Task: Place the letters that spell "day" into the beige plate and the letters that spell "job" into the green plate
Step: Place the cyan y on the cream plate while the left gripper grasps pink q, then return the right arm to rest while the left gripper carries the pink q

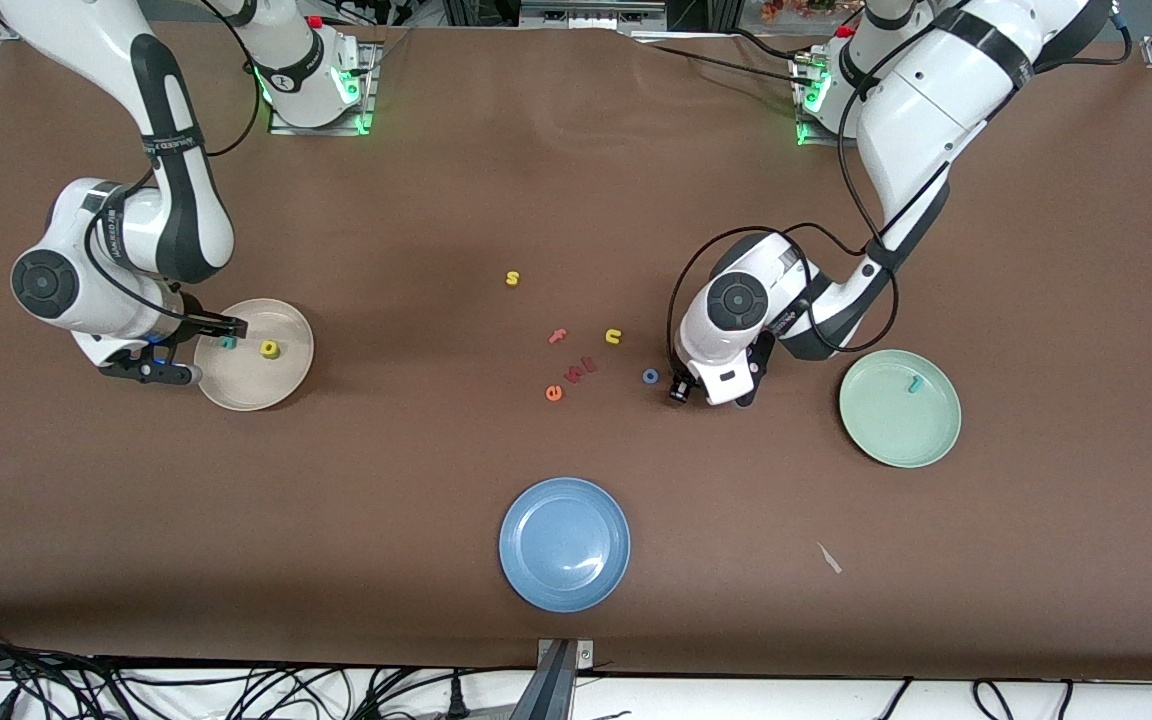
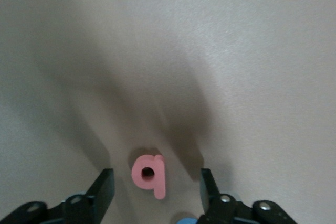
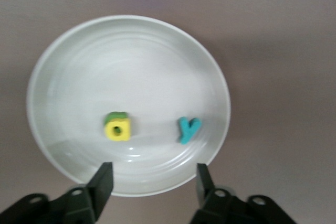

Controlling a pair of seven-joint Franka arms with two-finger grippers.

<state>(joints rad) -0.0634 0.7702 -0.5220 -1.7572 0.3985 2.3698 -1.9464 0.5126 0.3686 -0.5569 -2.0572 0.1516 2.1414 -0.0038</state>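
The table (image 1: 576,180), filling most of the front view, is covered with a matt brown sheet that looks like paper or thin cloth, with soft wrinkles near the top centre. The beige plate (image 3: 63,66), in the middle of the right wrist view, looks smooth and a little glossy, and the yellow "a" (image 3: 118,129) and teal "y" (image 3: 187,129) lying in it look like soft matt foam, as does the salmon-red "b" (image 2: 150,174) low in the left wrist view. The arms' white shells look like glossy plastic, and the blue plate (image 1: 564,543) at lower centre of the front view has a smooth, faintly shiny surface.
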